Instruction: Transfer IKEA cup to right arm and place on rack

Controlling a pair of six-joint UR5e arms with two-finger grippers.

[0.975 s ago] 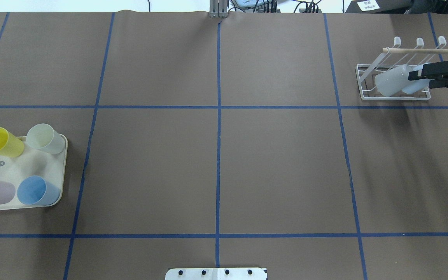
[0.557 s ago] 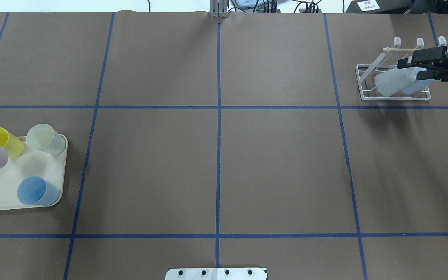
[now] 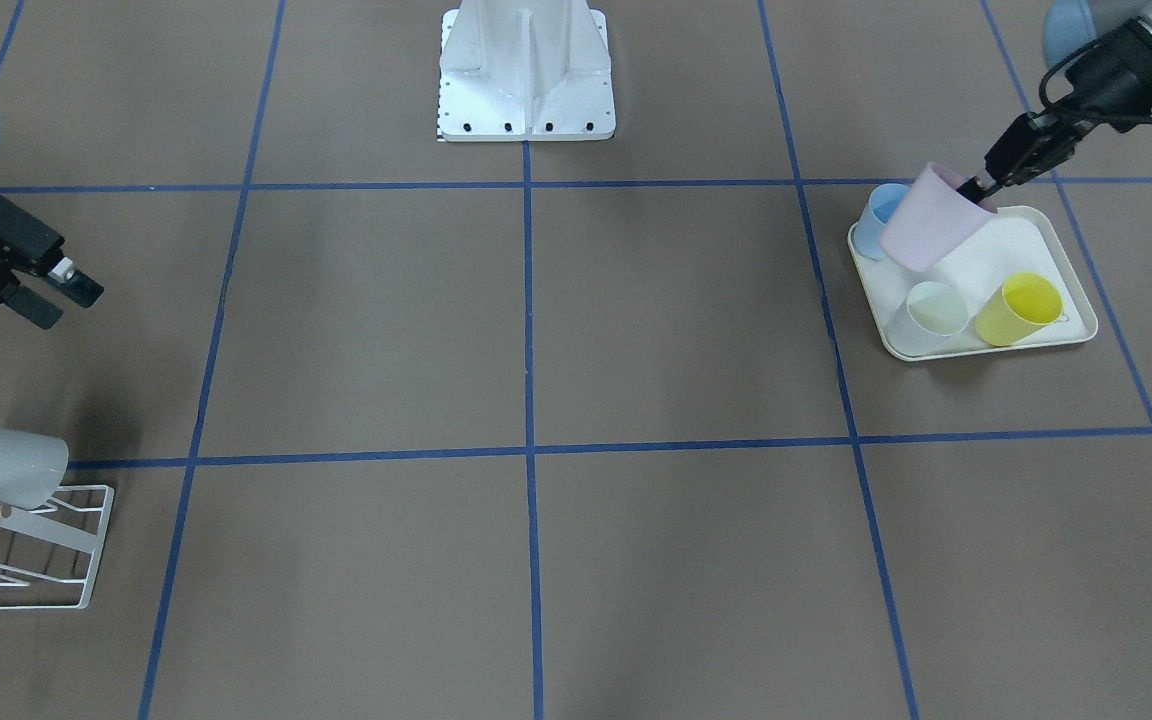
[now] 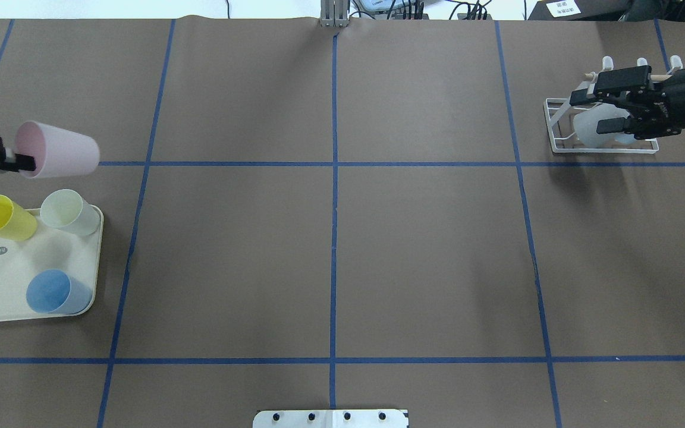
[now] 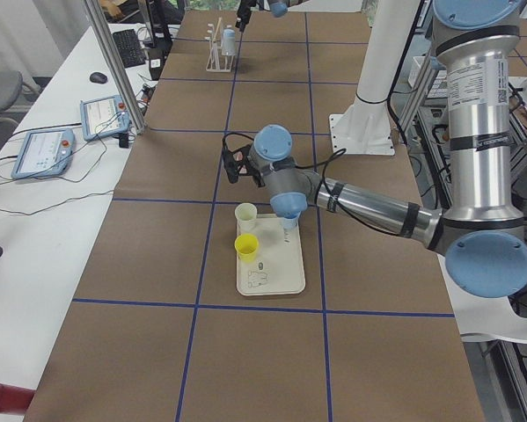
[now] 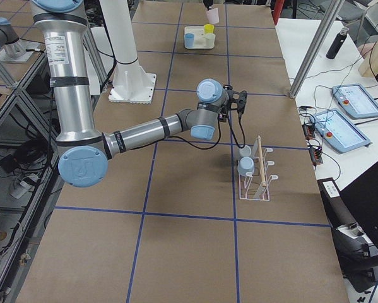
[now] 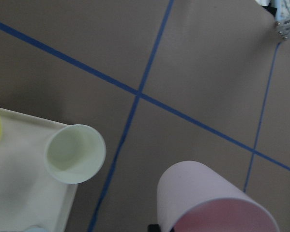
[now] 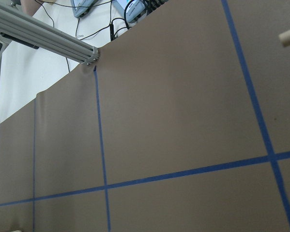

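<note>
My overhead camera looks forward and down; the front one faces it. Both share the tray [image 4: 3, 291], nine o'clock overhead (three o'clock opposite). End cameras look along the table [image 5: 263, 352]; wrist cameras sit close.

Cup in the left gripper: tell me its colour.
Pale pink cup, clearest in the overhead exterior view.
</note>
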